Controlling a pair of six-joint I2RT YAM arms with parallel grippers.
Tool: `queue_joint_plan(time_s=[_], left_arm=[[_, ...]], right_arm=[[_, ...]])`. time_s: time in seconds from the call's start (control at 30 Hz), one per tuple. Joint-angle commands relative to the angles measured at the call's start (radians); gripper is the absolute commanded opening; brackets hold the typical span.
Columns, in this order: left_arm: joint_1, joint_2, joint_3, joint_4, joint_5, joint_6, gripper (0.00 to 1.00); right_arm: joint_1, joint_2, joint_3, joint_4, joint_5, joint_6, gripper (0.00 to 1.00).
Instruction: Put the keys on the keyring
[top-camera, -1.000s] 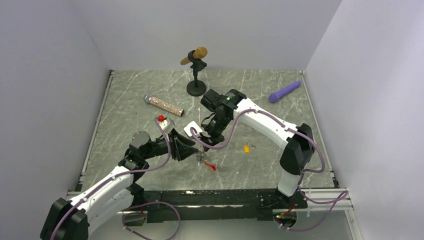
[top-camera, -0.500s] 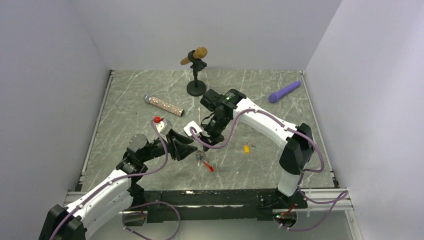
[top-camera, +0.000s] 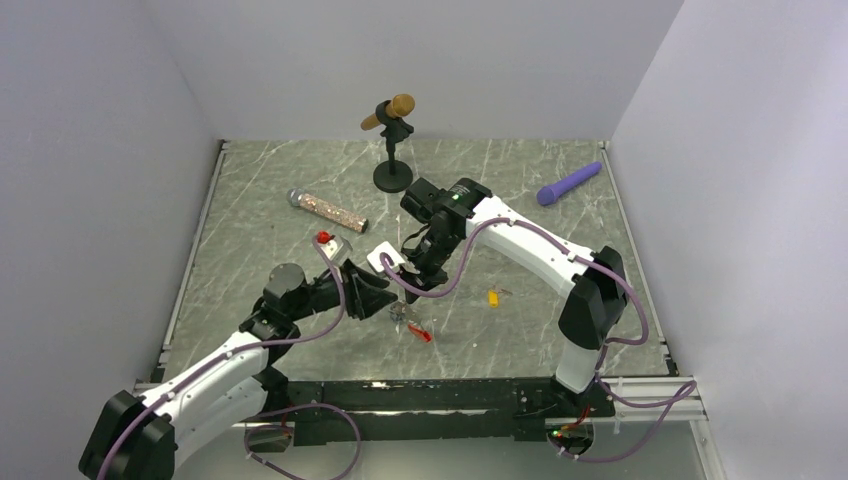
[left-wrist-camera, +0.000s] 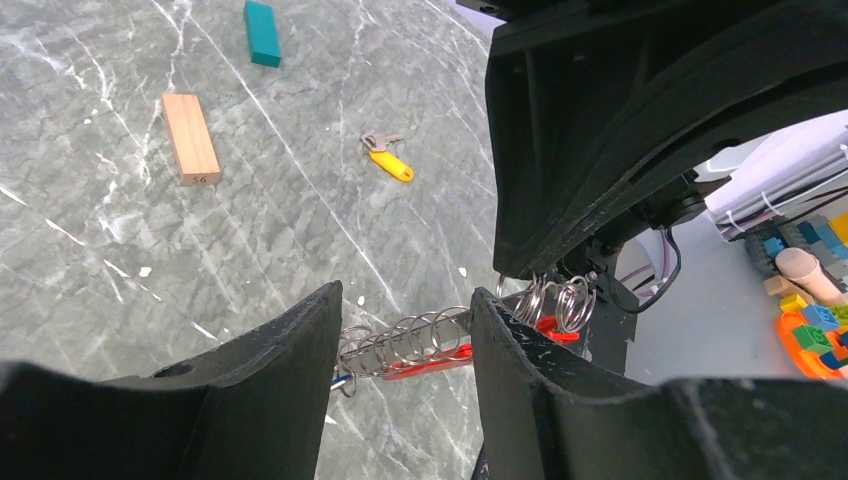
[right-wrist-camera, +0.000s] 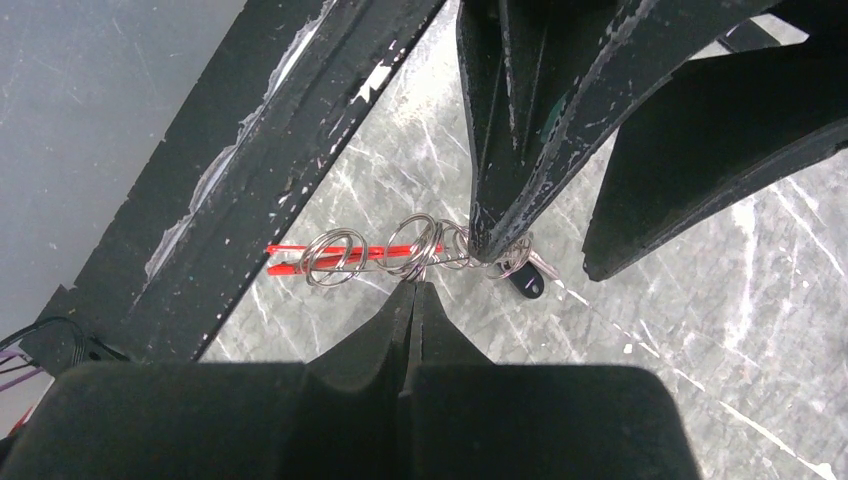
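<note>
- Keyring (top-camera: 409, 322) sits where both arms' jaws meet; yellow key (top-camera: 492, 298) lies apart on the counter (top-camera: 250, 250).
- Left wrist: left gripper (left-wrist-camera: 405, 305) jaws released, coil crossing their gap.
- Right wrist: right gripper (right-wrist-camera: 413, 292) jaws clenched on one loop; black key (right-wrist-camera: 526, 282) beside.

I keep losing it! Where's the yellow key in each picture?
Top: yellow key, right of centre.
Left wrist: upper middle.
Right wrist: not in it.
Landmark: keyring, also in left wrist and right wrist.
</note>
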Motion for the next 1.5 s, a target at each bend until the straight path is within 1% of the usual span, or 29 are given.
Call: queue_joint_plan(time_s=[0.0, 0.23, 0.47, 0.73, 1.03, 1.2, 1.3, 1.4, 1.47], left_arm=[[-0.01, 0.026, 0.045, 0.08, 0.047, 0.0, 0.55], [-0.019, 0.027, 0.024, 0.135, 0.148, -0.016, 0.55], [-0.028, 0.004, 0.02, 0.107, 0.178, -0.015, 0.55], [-0.044, 0.022, 0.025, 0.107, 0.185, -0.021, 0.55], [-0.048, 0.038, 0.024, 0.089, 0.152, -0.012, 0.56], [-0.049, 0.044, 0.016, 0.159, 0.179, -0.039, 0.56], [-0.05, 0.054, 0.016, 0.189, 0.199, -0.051, 0.52], [-0.053, 0.067, 0.017, 0.181, 0.21, -0.044, 0.41], [-0.053, 0.074, 0.018, 0.18, 0.219, -0.043, 0.3]], right_arm=[[0.003, -0.012, 0.037, -0.008, -0.041, -0.013, 0.0], [-0.001, -0.006, 0.038, -0.006, -0.034, -0.01, 0.0], [0.0, 0.002, 0.045, -0.007, -0.026, -0.006, 0.0], [0.0, 0.01, 0.055, -0.011, -0.031, -0.003, 0.0], [-0.001, 0.015, 0.049, -0.017, -0.054, -0.008, 0.0], [0.0, 0.02, 0.043, 0.014, -0.038, 0.03, 0.0], [0.0, 0.018, 0.035, 0.026, -0.039, 0.043, 0.0], [-0.001, 0.017, 0.039, 0.022, -0.045, 0.044, 0.0], [-0.002, 0.018, 0.04, 0.023, -0.046, 0.047, 0.0]])
